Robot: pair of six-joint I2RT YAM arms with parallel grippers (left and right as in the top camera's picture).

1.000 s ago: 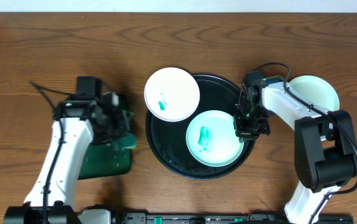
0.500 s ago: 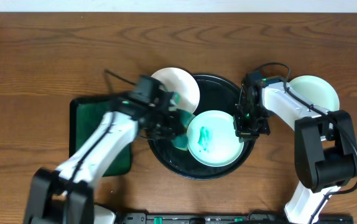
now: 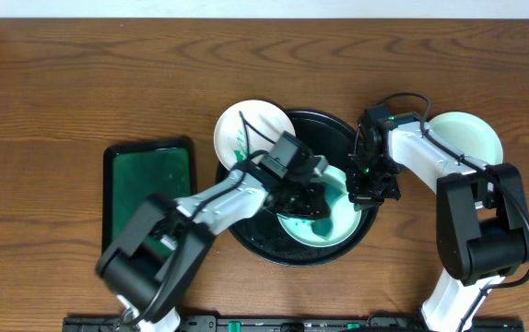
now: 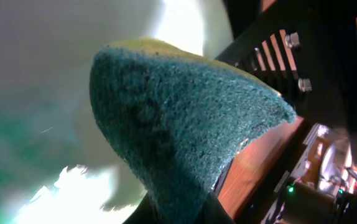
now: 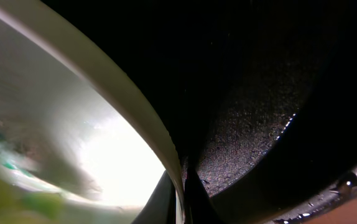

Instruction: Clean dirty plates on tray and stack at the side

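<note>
1. large round black tray point(image 3: 324, 138): raised rim, at the middle of the brown wooden counter point(image 3: 62, 83).
2. small round white plate point(image 3: 340, 223): lies inside the tray, in its right half nearer the robot, with teal smearing on its face.
3. left pincer point(image 3: 309, 201): clenched on a dark green scouring sponge point(image 4: 178, 118) held at this plate's face. Whether the sponge touches the plate cannot be told.
4. right pincer point(image 3: 368, 192): clenched on the same plate's right rim.
5. second white plate point(image 3: 257, 129): teal-marked, overlapping the tray's far left rim.
6. third white plate point(image 3: 467, 138): on the counter, to the right of the tray.
7. dark green rectangular tray point(image 3: 149, 184): on the counter, left of the black tray and apart from it.
</note>
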